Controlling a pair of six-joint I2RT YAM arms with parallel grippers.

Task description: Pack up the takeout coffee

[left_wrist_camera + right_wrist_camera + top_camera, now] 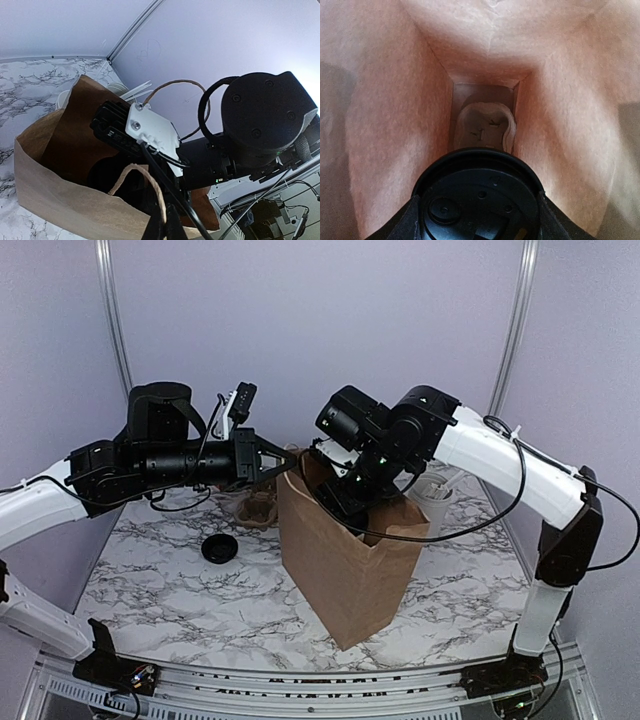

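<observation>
The left hand (278,462) was clamped shut on the paper bag's (350,560) handle. Inside the bag, the right hand (340,496) gripped the lidded takeout coffee (480,200), fingers (405,224) spread wide around it.

A worktop (160,590) of white marble pattern, veined in grey and black, is seen, and it is bordered at the near edge by a metal rail (330,688). A brown paper bag (350,570) is stood upright on it near the middle, with its mouth open at the top. A round black lid (220,549) is laid flat on the worktop left of the bag, apart from it. A brown pulp cup tray (255,508) is set behind the lid, just beside the bag's far left corner. A white tub (437,500) is placed behind the bag on the right and is partly hidden by it; white utensils (136,91) are held upright in it.
</observation>
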